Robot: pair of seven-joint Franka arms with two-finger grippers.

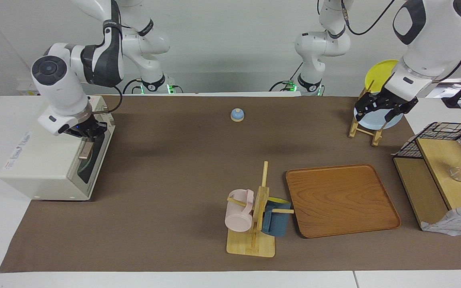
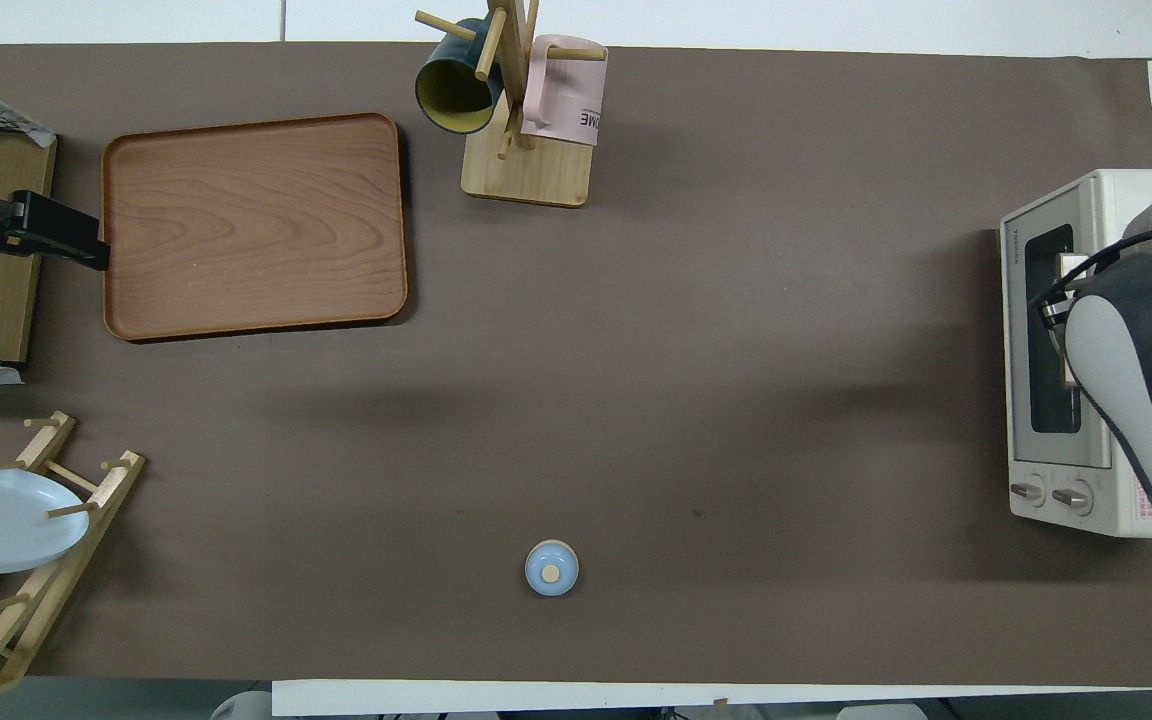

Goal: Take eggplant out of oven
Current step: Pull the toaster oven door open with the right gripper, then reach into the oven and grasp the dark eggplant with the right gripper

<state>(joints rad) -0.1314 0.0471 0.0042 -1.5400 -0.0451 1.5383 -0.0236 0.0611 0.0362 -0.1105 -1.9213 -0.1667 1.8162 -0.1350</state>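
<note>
Ovens: one boxy cream-white toaster oven (image 1: 50,164) with a dark glass door
Trays: one brown wooden tray (image 1: 340,199)
Mugs: two, one pale pink mug (image 1: 239,211) and one dark blue mug (image 1: 275,221)
Mug stands: one pale wooden mug tree (image 1: 255,224)
Plates: two, one pale blue plate (image 1: 374,113) and one yellow plate (image 1: 382,74)
Plate racks: one wooden plate rack (image 1: 364,128)
Bells: one small blue bell (image 1: 237,115)
Wire baskets: one black wire basket (image 1: 448,138)

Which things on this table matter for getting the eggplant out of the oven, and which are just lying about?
Job:
- oven, door shut, at the right arm's end of the table
- right gripper, at the oven's door handle
- eggplant: not visible

Lying about:
- wooden tray
- mug tree with pink mug and blue mug
- plate rack
- bell
- left gripper, near the wire basket
</note>
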